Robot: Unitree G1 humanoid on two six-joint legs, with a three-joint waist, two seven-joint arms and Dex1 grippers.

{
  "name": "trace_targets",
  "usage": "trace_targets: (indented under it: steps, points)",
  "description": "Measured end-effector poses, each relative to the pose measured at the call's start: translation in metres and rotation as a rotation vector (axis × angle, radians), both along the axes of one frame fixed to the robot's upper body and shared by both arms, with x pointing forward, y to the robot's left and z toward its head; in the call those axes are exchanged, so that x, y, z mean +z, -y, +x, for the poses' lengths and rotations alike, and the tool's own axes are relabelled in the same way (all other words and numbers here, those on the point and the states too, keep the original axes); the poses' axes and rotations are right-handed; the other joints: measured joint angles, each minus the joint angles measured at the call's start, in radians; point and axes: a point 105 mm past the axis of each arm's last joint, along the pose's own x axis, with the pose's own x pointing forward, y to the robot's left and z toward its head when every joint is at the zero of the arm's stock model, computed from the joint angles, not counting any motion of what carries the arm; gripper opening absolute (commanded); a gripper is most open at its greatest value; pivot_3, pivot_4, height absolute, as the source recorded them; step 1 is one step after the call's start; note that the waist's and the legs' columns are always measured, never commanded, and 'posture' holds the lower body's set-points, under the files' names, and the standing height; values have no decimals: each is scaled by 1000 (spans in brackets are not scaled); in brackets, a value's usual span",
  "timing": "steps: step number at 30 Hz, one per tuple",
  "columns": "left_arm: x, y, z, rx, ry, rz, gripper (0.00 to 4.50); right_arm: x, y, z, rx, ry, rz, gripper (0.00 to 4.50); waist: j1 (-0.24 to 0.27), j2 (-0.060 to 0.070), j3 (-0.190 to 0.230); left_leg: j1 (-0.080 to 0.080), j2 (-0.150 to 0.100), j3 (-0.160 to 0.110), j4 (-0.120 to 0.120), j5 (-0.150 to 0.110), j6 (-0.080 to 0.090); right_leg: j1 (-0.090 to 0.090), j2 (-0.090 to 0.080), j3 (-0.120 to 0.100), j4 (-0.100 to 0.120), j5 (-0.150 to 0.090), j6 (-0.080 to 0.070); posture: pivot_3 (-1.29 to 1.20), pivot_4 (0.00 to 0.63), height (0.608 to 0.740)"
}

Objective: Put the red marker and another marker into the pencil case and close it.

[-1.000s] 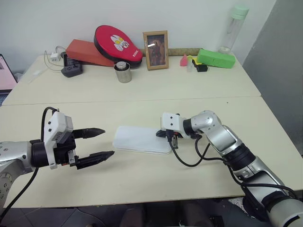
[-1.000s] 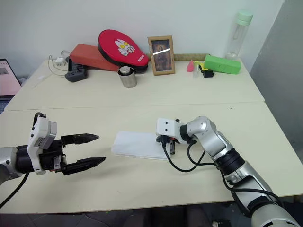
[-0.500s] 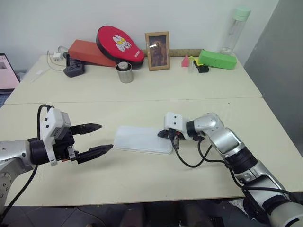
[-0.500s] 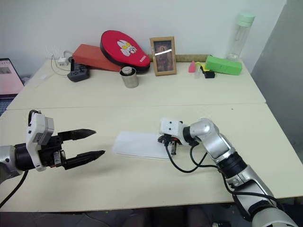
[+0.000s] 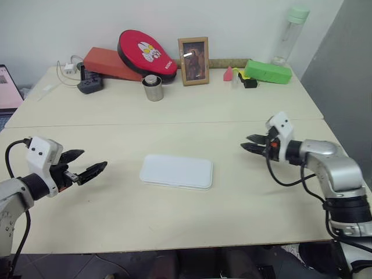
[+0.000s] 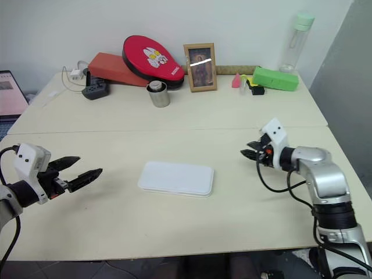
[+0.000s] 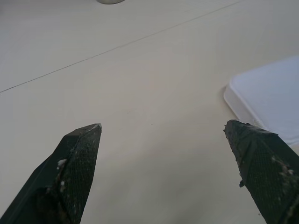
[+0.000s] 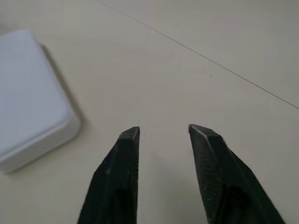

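The pencil case (image 5: 176,171) is seen lying shut and flat around the middle of the front table. Since a second ago, the right gripper (image 5: 251,146) has been drawn off its right end and the left gripper (image 5: 87,164) pulled toward the left edge; both are spread and empty. The task is judged finished. The metal cup (image 5: 153,88) and green box (image 5: 266,71) at the back edge obstruct nothing.

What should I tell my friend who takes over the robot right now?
Left gripper: open, empty, above the table to the left of the case.
Right gripper: open, empty, to the right of the case.
Pencil case: shut, flat on the front table between the grippers.
Markers: not visible, so whether they are inside cannot be told.
Left: check the contents.
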Motion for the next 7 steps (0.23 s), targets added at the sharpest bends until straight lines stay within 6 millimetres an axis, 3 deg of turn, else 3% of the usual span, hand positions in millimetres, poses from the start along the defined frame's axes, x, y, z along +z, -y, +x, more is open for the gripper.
trace_targets:
  steps: [3, 7]
  points:
    - [3, -3, 2, -2, 15, 6, 4500, 4, 9, -4, -14, 1, -17, 3200, -2, 0, 0, 0, 0, 0, 0, 0, 0, 0, 0, 0, 0, 0, 0, 0, 150, 740]
    - [10, -1, 7, -20, 35, -1, 4500, 6, 6, -8, 3, -5, -4, 4174, -1, 0, 0, -1, 0, 0, 0, 0, 0, 0, 0, 0, 0, 0, 0, 0, 150, 740]
